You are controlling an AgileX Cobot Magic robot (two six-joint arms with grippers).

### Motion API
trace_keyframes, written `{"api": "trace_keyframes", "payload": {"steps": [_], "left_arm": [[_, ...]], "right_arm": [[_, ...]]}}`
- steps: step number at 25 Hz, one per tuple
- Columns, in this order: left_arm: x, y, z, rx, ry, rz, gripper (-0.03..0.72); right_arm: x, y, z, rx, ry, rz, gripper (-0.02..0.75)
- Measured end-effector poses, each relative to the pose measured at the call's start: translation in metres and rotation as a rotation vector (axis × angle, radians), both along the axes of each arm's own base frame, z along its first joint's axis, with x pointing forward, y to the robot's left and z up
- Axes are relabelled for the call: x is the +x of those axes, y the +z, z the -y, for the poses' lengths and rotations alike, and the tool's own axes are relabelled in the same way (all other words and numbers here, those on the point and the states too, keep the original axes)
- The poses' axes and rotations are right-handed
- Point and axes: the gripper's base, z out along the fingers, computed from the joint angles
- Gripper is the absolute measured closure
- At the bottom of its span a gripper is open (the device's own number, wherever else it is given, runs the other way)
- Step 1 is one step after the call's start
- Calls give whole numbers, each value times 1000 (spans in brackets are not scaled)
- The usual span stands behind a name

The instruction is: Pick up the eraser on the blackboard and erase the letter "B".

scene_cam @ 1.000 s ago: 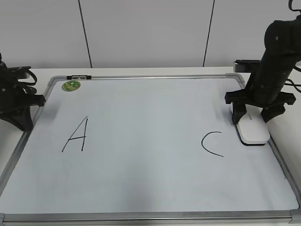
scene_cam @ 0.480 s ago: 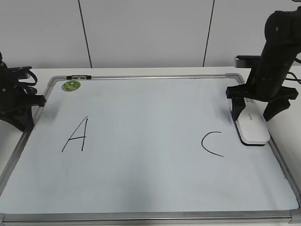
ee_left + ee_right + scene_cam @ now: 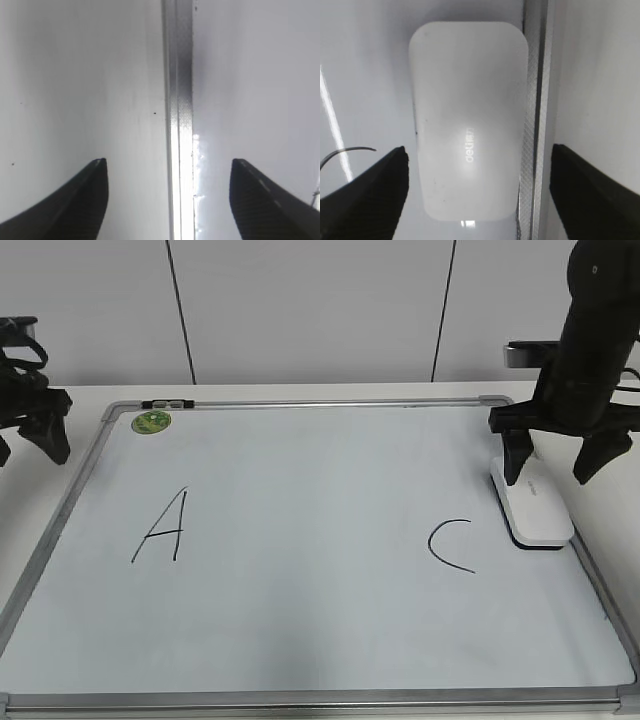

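Whiteboard (image 3: 300, 590) lying flat on the bench (image 3: 300, 390), framed in silver metal. The eraser (image 3: 533, 507), a white rounded block with small grey lettering on top, rests on the board's surface at the right edge, just beside the frame and to the right of the letter C (image 3: 448, 545). The right gripper (image 3: 560, 465) hangs above the eraser's far end, its fingers (image 3: 365, 200) spread wide and clear of the block on either side. The letter A (image 3: 163, 526) stands on the left half; a green round magnet (image 3: 151, 422) sits near the far left corner. No letter B can be made out between A and C. The left gripper (image 3: 167, 195) hovers over the board's left frame (image 3: 178, 120), its fingers (image 3: 75, 200) apart and holding nothing.
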Motion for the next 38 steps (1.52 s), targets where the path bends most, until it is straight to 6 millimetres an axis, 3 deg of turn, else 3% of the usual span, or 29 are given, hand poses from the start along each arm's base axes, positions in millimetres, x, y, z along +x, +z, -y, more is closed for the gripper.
{"api": "trace_keyframes", "payload": {"steps": [8, 11, 15, 19, 27, 33, 38], "left_arm": [[-18, 53, 1, 1, -3, 97, 117], [-31, 81, 1, 2, -3, 161, 117], [-62, 110, 1, 6, -1, 251, 119], [-99, 120, 1, 16, 3, 336, 119], [-187, 136, 0, 61, -1, 531, 120], [-254, 122, 1, 74, -2, 611, 120], [-290, 102, 8, 59, -53, 605, 125]], "right_arm": [[-4, 17, 0, 5, -27, 26, 215], [-15, 44, -4, 8, -26, 85, 256], [-46, 86, -16, -32, -12, 246, 268], [-83, 101, -26, -57, -13, 395, 270], [-134, 99, -25, -7, -46, 511, 274], [-181, 94, -25, 24, -4, 544, 276], [-228, 93, -22, 65, 45, 596, 276]]}}
